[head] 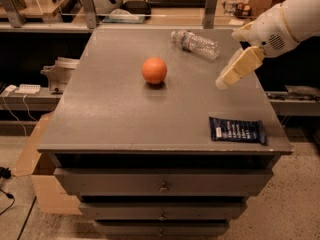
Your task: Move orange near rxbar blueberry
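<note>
The orange sits on the grey cabinet top, left of centre and toward the back. The rxbar blueberry, a flat navy wrapper with white print, lies near the front right corner. My gripper hangs above the right side of the top, to the right of the orange and behind the bar. It touches neither and holds nothing that I can see.
A clear plastic water bottle lies on its side at the back right of the top. Drawers run below the front edge. A shelf with clutter stands behind. A cardboard box sits on the floor at left.
</note>
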You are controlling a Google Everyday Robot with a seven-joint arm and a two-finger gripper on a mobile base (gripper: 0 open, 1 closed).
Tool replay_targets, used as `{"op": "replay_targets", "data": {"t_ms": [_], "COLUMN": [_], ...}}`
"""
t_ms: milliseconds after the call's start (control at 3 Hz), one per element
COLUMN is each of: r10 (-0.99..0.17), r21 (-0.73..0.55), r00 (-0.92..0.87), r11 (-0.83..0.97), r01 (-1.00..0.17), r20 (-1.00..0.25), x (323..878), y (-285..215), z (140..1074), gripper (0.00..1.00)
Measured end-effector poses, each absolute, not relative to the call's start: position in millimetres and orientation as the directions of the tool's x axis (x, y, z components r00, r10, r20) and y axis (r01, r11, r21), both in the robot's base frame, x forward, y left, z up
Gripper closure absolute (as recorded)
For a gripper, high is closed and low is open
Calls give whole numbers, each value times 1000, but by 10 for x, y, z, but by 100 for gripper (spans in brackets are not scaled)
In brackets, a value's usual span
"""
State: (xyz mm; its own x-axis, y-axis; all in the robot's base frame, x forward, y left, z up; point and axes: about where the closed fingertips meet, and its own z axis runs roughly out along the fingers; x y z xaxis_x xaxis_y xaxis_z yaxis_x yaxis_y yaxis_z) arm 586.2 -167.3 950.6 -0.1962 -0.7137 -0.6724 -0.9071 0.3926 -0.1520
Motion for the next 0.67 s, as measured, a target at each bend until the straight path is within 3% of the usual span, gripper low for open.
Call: {"op": "replay_targets", "data": {"t_ms": [667], "r10": [-679], "r21": [-139], "r00": [-127], "r11": [323], "r01": [-936], "r20": [-723], "x": [6325], "y": [-1049], "z": [9103], "gripper": [0]}}
